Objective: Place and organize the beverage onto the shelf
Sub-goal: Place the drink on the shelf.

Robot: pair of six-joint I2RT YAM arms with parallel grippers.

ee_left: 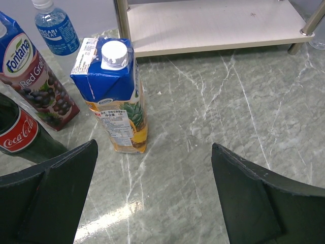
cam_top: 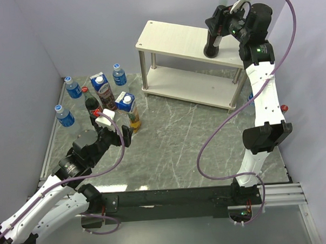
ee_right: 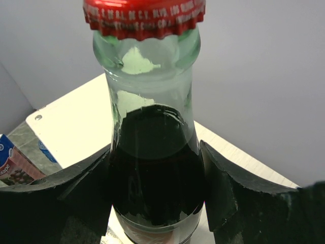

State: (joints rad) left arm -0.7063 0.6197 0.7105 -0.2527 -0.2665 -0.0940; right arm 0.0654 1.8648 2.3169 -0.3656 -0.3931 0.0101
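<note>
One Coke bottle [cam_top: 210, 44] is up at the shelf [cam_top: 170, 38], clamped at the shoulder by the right gripper [cam_top: 215, 29]. The wrist view shows both fingers [ee_right: 61, 198] pressed against the dark glass just under the neck, with the red cap clear above them. The high grip makes sense to me: the bottle hangs plumb and its base is free to meet the top board [ee_right: 71, 119]. The base is over that board's right end. I cannot tell whether it rests there or hangs just above. Parking it at the end would leave the rest of the board for the other drinks, I'd guess. The left gripper [cam_top: 115, 129] hovers high over the table [cam_top: 180, 143], jaws spread wide with nothing between them, facing the pineapple carton [ee_left: 119, 96], likely its next pick. It is crowded there. The grape carton [ee_left: 35, 76] stands just beside on the left, a second Coke [ee_left: 23, 134] is nearer, close to the left finger [ee_left: 51, 198], and a water bottle [ee_left: 53, 28] is behind. A wide approach could clip the second Coke or the grape carton. Another water bottle [cam_top: 73, 87] and a third water bottle [cam_top: 65, 116] stand along the left wall. The lower board [ee_left: 213, 25] lies straight beyond the pineapple carton, with nothing on it that I can see.
</note>
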